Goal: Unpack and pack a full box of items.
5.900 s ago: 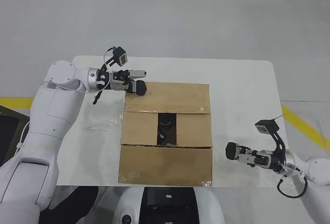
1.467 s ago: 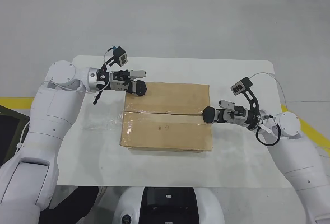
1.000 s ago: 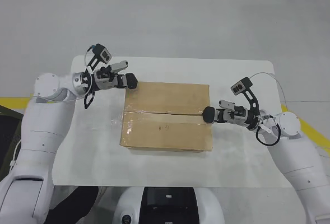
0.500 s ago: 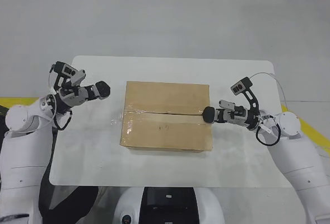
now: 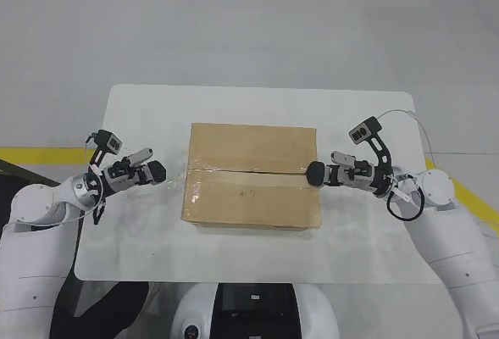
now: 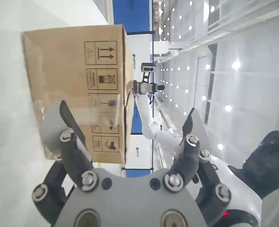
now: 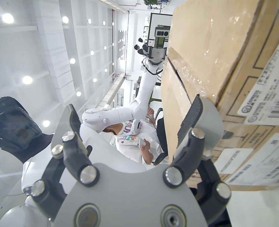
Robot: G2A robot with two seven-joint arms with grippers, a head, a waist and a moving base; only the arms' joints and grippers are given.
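Note:
A shut cardboard box (image 5: pixel 251 176) stands in the middle of the white table (image 5: pixel 363 114), with clear tape along the seam between its top flaps. My left gripper (image 5: pixel 153 171) hangs open a short way off the box's left side, facing it; the left wrist view has the box's printed side (image 6: pixel 78 72) beyond the spread fingers of the left gripper (image 6: pixel 127 109). My right gripper (image 5: pixel 314 174) sits open at the box's right edge by the seam. In the right wrist view, one finger (image 7: pixel 201 116) of the right gripper (image 7: pixel 133 105) lies against the box's top edge (image 7: pixel 213 36).
A loose strip of clear tape hangs off the box's left side, toward the left gripper. Bare table runs along the far side, the right end and the near strip in front of the box.
The box's flaps, open 5.9 s ago, are shut. My left arm has swung from the box's far left corner out and back to its left side. The right arm has moved up to the box's right edge.

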